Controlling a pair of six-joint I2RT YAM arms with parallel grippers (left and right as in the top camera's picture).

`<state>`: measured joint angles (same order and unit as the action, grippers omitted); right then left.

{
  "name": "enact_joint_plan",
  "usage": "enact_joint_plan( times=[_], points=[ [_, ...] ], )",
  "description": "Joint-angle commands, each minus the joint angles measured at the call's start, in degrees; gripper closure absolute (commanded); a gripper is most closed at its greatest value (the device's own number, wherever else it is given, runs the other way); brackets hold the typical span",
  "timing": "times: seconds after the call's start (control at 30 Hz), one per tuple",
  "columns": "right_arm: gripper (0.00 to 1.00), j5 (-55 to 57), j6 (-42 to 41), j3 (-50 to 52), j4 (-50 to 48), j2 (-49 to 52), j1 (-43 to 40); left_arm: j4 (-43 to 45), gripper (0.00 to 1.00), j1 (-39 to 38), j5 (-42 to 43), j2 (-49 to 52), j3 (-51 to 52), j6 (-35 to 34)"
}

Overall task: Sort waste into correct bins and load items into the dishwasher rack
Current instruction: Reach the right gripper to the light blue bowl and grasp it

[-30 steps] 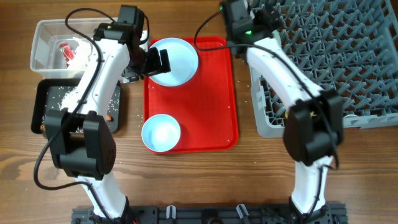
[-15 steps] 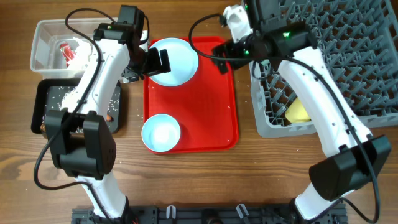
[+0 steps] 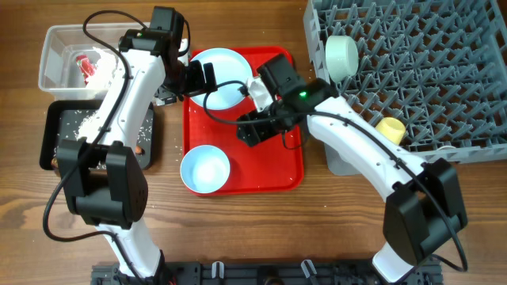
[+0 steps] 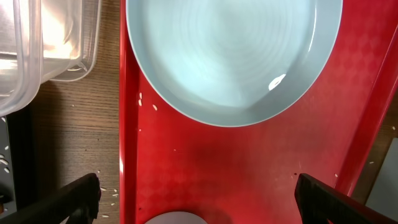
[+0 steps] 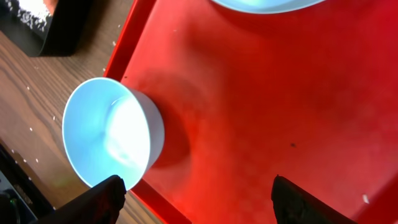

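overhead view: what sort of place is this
Probably a robotics lab bench staged as a kitchen clean-up station: a left arm and right arm at a wooden table, a grey dishwasher rack, a red tray holding a light blue bowl.

Lighting: bright, even and diffuse, from above. Overhead view: sharp throughout; faint, soft shadows beside the arms on the bench (image 3: 238, 229); red tray (image 3: 273, 170) saturated, without glare. Left wrist view: small white highlight on the plate (image 4: 233, 56), lower right of its well; washed-out bright patch in the clear tub (image 4: 37, 56); fingers (image 4: 78, 200) of the left pincer (image 4: 198, 202) near-black, detail lost. Right wrist view: light blue bowl (image 5: 109, 140) with a blown highlight inside and a broad soft shadow on the red tray to its right; slight softness overall; right pincer (image 5: 199, 202) dark, edges blurred.
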<state>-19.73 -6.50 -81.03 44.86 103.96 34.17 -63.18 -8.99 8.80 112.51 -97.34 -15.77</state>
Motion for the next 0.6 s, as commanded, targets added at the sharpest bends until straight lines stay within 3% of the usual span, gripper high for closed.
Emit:
enact_joint_plan(
  times=[0.0, 0.2, 0.37, 0.57],
  points=[
    [0.22, 1.11, -0.96, 0.15, -0.85, 0.81, 2.38, -0.04, 0.0, 0.11, -0.15, 0.11, -0.39, 0.13],
    [0.22, 1.7, -2.12, 0.15, -1.92, 2.38, 5.42, 1.03, 0.0, 0.11, 0.61, 0.11, -0.39, 0.24],
    [0.24, 0.02, -10.21, 0.15, -0.83, 2.45, 5.53, 0.26, 0.0, 2.75, -10.58, -1.92, -3.85, 0.55],
    [0.26, 1.6, -8.11, 0.15, -0.9, 6.27, 5.9, 3.06, 0.0, 7.43, -14.49, -6.67, -4.37, -0.13]
  ],
)
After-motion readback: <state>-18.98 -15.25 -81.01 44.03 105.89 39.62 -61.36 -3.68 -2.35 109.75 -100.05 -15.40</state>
